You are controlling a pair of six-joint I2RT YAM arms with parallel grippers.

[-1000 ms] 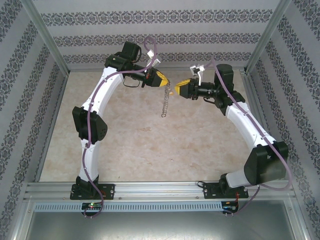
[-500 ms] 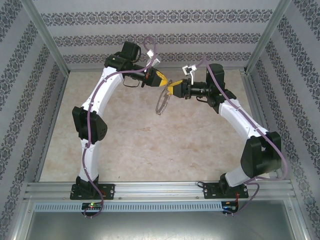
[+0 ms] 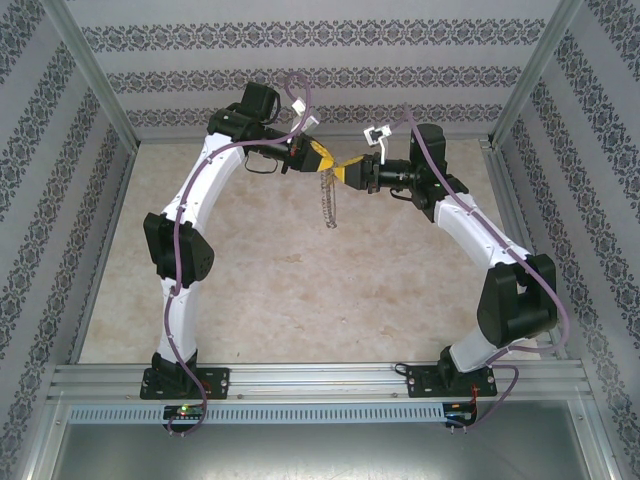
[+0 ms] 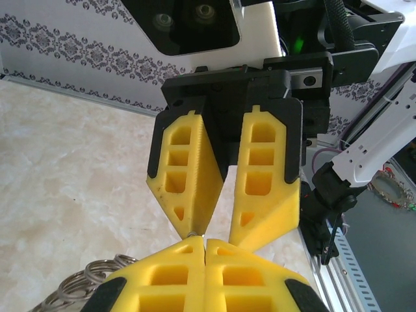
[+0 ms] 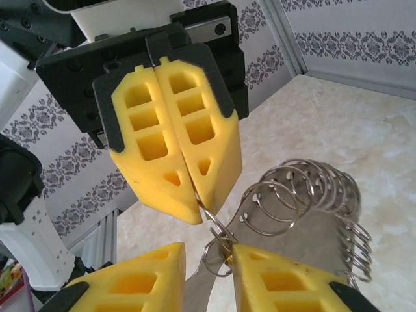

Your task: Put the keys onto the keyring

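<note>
Keyring (image 5: pixel 305 195) hangs in the air between the two grippers, over the far part of the table (image 3: pixel 250 300), and from above its fringe of small rings trails down like a short chain (image 3: pixel 328 205). Left gripper (image 5: pixel 197 203) has its jaws pressed together on a thin wire at the top of the keyring and carries it. Right gripper (image 5: pixel 207 253) faces it tip to tip, jaws partly spread, with one small loop (image 5: pixel 218 250) lying in the gap just below the left fingertips; I cannot tell whether the pads touch that loop. From the left wrist, the right gripper (image 4: pixel 218 237) shows the same narrow gap, nearly meeting the left gripper (image 4: pixel 205 246). I cannot make out the key among the yellow pads and the metal, so where it sits is unclear. The step in hand looks like the threading itself, one arm steadying the keyring while the other works at the loop. The next move likely calls for a firm pinch on that loop and a small, careful turn, with the left grip kept tight so the keyring does not swing or slip.
</note>
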